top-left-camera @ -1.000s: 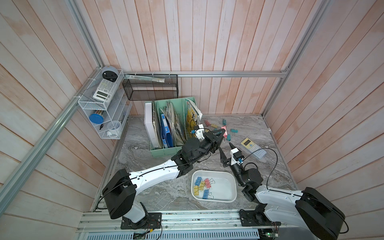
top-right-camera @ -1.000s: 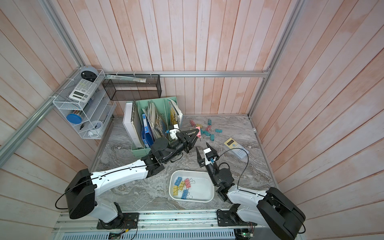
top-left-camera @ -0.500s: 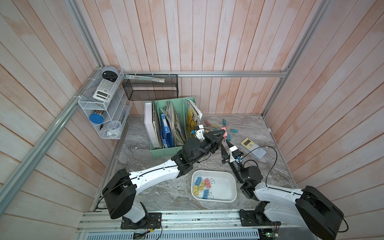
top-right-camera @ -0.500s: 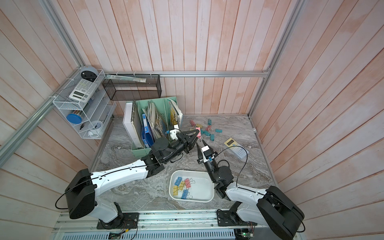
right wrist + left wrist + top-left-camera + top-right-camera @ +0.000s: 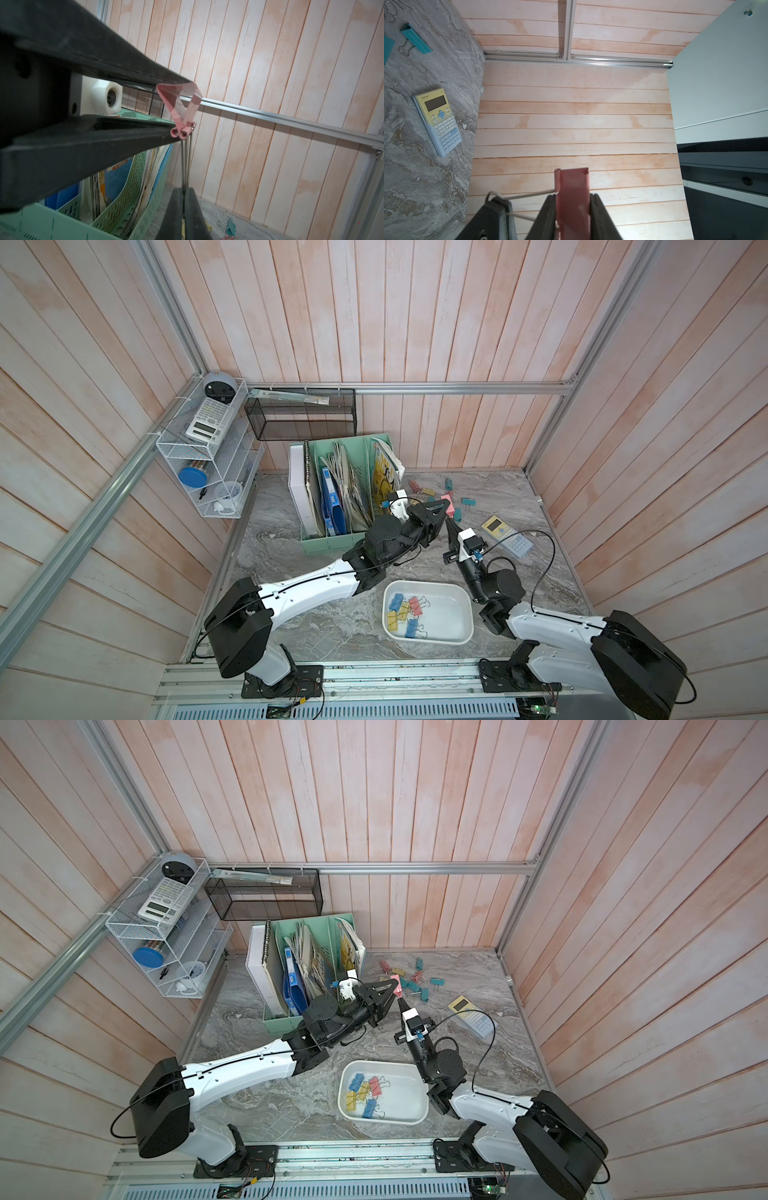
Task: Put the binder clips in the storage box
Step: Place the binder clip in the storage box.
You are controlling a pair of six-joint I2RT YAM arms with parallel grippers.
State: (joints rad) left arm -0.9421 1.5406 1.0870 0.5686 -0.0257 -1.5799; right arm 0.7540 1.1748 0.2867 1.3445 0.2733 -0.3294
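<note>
The right tool (image 5: pixel 183 190) had just shut on the wires of the pink binder clip (image 5: pixel 179 99), still clamped in the left tool (image 5: pixel 572 197), ready to take it.

Teal clip (image 5: pixel 387 48) cut off at left wrist view's edge.

Top views overhead, near-identical; wrist views close-up, both showing pink clip (image 5: pixel 572 197).
</note>
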